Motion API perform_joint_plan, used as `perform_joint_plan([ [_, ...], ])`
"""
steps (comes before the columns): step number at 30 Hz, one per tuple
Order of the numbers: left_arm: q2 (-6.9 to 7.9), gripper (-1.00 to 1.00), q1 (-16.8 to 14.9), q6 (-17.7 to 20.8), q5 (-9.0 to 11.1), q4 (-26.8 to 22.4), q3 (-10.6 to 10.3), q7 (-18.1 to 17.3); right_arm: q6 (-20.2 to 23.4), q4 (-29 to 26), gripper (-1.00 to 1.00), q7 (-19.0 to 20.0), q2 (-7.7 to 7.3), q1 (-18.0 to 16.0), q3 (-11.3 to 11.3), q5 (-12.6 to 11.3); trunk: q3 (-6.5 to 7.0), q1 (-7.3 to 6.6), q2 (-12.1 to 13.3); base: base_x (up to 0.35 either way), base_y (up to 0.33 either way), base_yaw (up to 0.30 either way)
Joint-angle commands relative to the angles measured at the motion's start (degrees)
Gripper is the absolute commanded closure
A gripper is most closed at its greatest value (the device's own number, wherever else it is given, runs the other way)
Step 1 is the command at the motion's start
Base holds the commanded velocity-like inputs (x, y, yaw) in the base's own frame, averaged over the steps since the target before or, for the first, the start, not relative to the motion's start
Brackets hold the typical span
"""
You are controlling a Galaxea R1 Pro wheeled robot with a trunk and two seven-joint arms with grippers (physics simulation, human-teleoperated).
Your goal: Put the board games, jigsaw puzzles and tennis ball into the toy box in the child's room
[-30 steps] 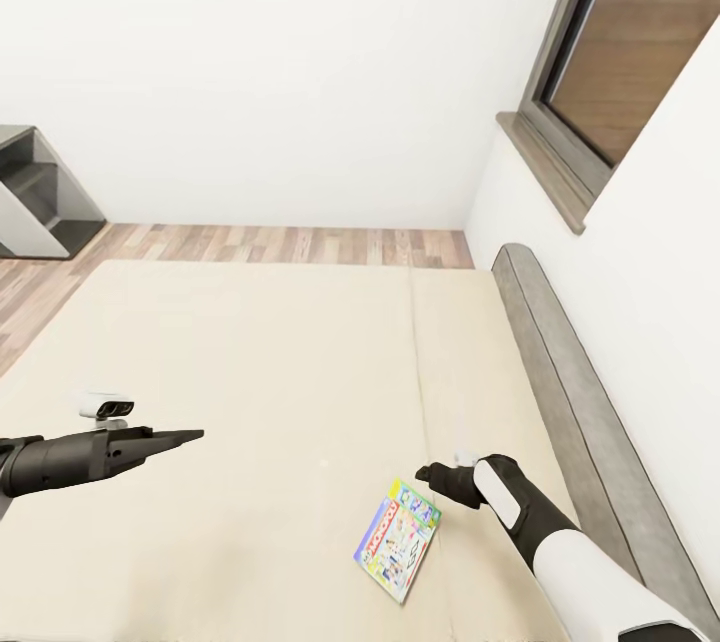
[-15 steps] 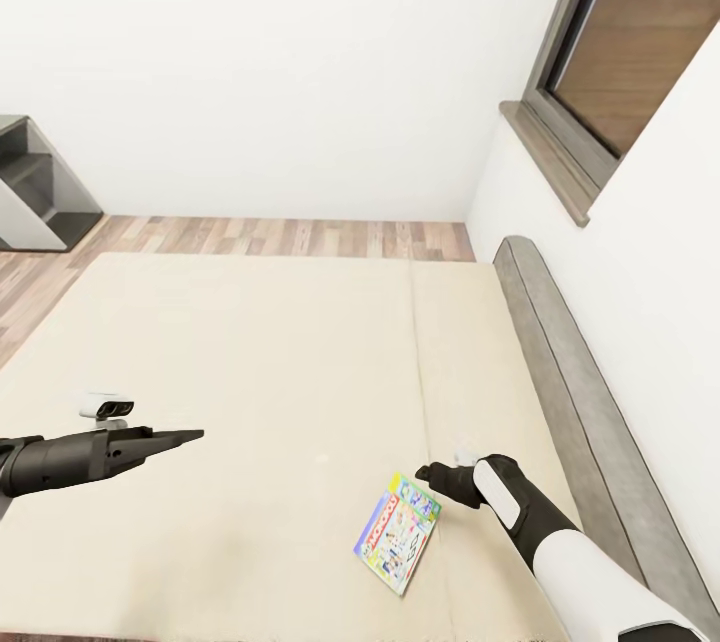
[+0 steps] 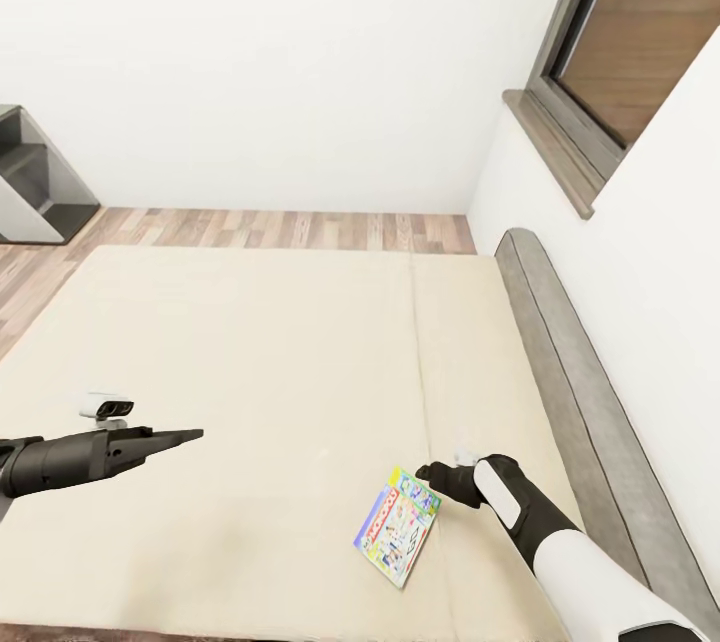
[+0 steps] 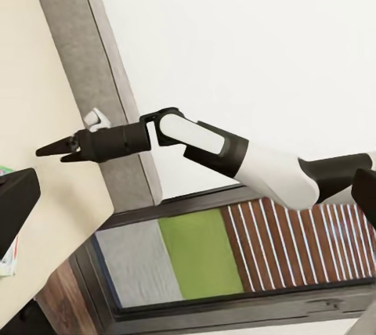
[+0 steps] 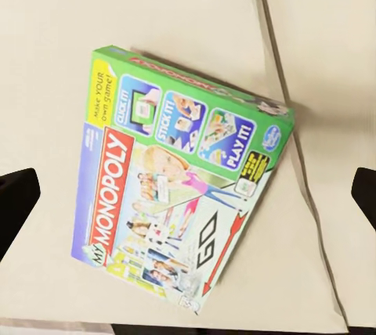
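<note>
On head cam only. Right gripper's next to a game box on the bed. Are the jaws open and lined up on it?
Observer: The right wrist view shows the right gripper with its jaws wide open, a finger at each side of the frame. The board game lies between them with a gap on both sides.
Operator: Box square to the jaws?
Observer: No. It sits skewed, its long edges slanting across the gap.
Operator: Which game is it?
Observer: The lid reads "My Monopoly", with a green border and a red banner. It is face up on the bed.
</note>
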Motion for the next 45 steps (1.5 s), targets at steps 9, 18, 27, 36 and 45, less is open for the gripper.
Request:
perform_joint_plan([
  [9,-0.27,-1.0,-0.03,0.57,-0.08,-0.01,-0.08,-0.21,-2.07,-0.1,-1.0,0.03,-0.3,-0.03,0.11,-0.76,-0.94,0.03,-0.1,0.0,0.0,0.0],
  [18,-0.41,-1.0,-0.03,0.56,-0.08,0.0,0.03,-0.21,-2.46,-0.14,-1.0,0.07,-0.29,-0.03,-0.06,-1.32,-1.79,0.03,-0.1,0.0,0.0,0.0],
  [27,-0.41,-1.0,-0.03,0.56,-0.09,0.0,0.04,-0.21,-2.41,-0.2,-1.0,2.06,-0.23,-0.03,-0.66,-1.51,-2.64,0.03,-0.1,0.0,0.0,0.0],
  [36,-0.49,-1.0,-0.03,0.56,-0.07,0.08,-0.03,-0.21,-2.36,-0.69,-1.0,3.04,-0.2,-0.18,-1.38,-1.48,-3.5,0.03,-0.1,0.0,0.0,0.0],
  [45,-0.75,-1.0,-0.03,0.56,-0.08,0.08,0.08,-0.21,-2.58,-1.2,-1.0,3.14,-0.29,-0.2,-1.51,-1.45,-4.35,0.03,-0.1,0.0,0.0,0.0],
])
